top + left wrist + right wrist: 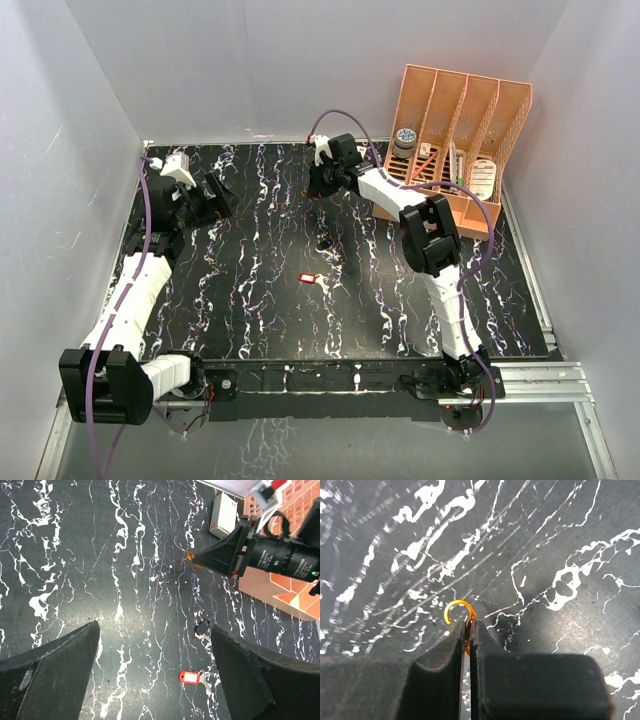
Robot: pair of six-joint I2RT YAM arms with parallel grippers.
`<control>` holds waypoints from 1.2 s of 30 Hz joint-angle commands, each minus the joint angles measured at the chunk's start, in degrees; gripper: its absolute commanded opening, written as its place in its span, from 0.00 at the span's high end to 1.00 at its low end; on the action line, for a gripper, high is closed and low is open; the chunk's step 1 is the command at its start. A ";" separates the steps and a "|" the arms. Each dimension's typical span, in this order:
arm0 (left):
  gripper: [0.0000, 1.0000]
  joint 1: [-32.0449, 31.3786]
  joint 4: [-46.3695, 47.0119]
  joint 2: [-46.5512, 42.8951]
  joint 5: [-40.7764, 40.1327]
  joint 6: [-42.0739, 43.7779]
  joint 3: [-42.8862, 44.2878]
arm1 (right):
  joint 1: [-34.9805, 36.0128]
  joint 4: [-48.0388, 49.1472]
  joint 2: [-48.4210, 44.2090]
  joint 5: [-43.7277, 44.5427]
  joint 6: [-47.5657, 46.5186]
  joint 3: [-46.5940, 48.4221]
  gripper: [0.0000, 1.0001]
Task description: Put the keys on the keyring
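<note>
The key with the red plastic head (pixel 308 278) lies flat near the middle of the black marble table; in the left wrist view (pixel 189 677) it lies between my open fingers, far below them. My right gripper (pixel 314 186) is at the far middle of the table, shut on the orange-gold keyring (pixel 459 607). The ring's open hook sticks out past the fingertips (pixel 451 645), and it also shows in the left wrist view (pixel 192 556). My left gripper (pixel 222 204) is open and empty at the far left, pointing towards the right gripper (pixel 220 556).
A second key with a black head (pixel 327 243) (pixel 201 628) lies between the red key and the right gripper. A small white box (pixel 223 515) sits at the far edge. The large orange slotted rack (pixel 460 130) stands at the back right.
</note>
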 commanded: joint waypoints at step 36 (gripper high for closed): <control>0.11 -0.65 5.37 -1.74 9.61 -4.47 0.92 | -1.26 24.76 -39.58 8.61 65.02 -41.58 1.00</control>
